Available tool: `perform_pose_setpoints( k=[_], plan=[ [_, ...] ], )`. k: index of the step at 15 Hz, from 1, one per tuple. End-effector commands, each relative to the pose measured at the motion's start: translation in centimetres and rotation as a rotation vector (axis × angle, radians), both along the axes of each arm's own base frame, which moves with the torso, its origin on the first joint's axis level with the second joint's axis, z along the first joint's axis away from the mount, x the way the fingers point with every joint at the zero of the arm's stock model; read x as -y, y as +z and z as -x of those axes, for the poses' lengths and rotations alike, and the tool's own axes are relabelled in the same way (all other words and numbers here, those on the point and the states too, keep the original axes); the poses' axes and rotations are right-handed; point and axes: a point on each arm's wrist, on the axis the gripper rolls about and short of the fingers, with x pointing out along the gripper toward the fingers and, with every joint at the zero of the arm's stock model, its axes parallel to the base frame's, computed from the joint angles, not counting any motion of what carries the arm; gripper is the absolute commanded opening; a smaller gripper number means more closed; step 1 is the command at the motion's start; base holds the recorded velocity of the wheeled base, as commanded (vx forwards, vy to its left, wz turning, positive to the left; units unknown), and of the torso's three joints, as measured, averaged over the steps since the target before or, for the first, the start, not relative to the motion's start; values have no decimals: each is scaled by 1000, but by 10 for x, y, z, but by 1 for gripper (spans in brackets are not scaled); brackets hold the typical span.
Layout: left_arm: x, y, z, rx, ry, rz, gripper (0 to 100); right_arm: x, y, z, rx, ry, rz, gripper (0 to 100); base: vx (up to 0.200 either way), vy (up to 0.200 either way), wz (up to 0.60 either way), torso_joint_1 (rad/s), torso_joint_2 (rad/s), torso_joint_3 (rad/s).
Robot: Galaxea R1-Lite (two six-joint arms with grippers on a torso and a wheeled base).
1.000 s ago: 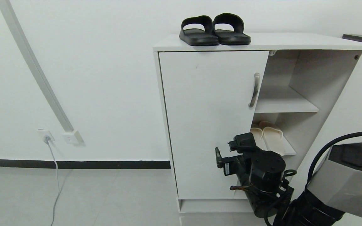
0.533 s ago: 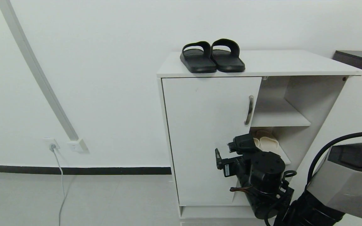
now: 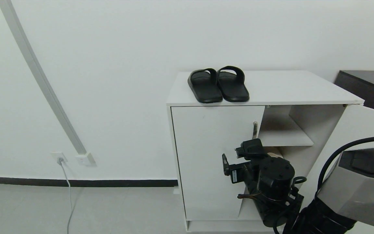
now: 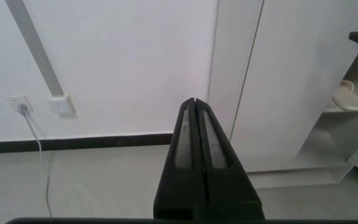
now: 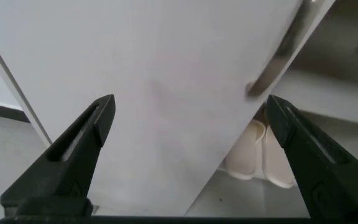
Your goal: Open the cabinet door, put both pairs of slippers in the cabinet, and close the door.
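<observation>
A pair of black slippers [image 3: 218, 85] stands side by side on top of the white cabinet [image 3: 291, 87]. The cabinet's right door [image 3: 352, 130] is swung open; its left door [image 3: 213, 156] with the metal handle [image 3: 255, 130] is closed. Cream slippers [image 5: 260, 155] lie on the lower shelf, also seen from the left wrist as a cream slipper [image 4: 344, 96]. My right gripper [image 5: 189, 102] is open and empty, close before the left door near its handle [image 5: 284, 53]; in the head view that gripper [image 3: 235, 165] is low in front of the door. My left gripper [image 4: 194, 124] is shut, empty, left of the cabinet.
A slanted grey conduit [image 3: 41, 81] runs down the wall to two sockets [image 3: 73, 159], with a cable [image 3: 70, 195] hanging to the floor. Dark furniture [image 3: 368, 84] stands right of the cabinet. Open floor [image 4: 92, 180] lies to the cabinet's left.
The whole head picture has shifted: the cabinet now sits lower, so the camera has risen. The cream slippers are now mostly hidden behind my right arm.
</observation>
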Motion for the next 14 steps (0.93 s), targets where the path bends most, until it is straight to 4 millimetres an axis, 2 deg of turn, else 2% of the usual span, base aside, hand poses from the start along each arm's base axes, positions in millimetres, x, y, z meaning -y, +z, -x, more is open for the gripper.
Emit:
perform_pose_setpoints(
  k=[1, 14],
  plan=[
    [0, 0, 0, -1, 0, 0, 0, 0, -1, 0, -2, 0, 3, 100, 0, 0, 0, 163, -471, -315],
    [0, 0, 0, -1, 0, 0, 0, 3, -4, -2, -10, -9, 9, 100, 0, 0, 0, 215, -534, -323]
  ],
)
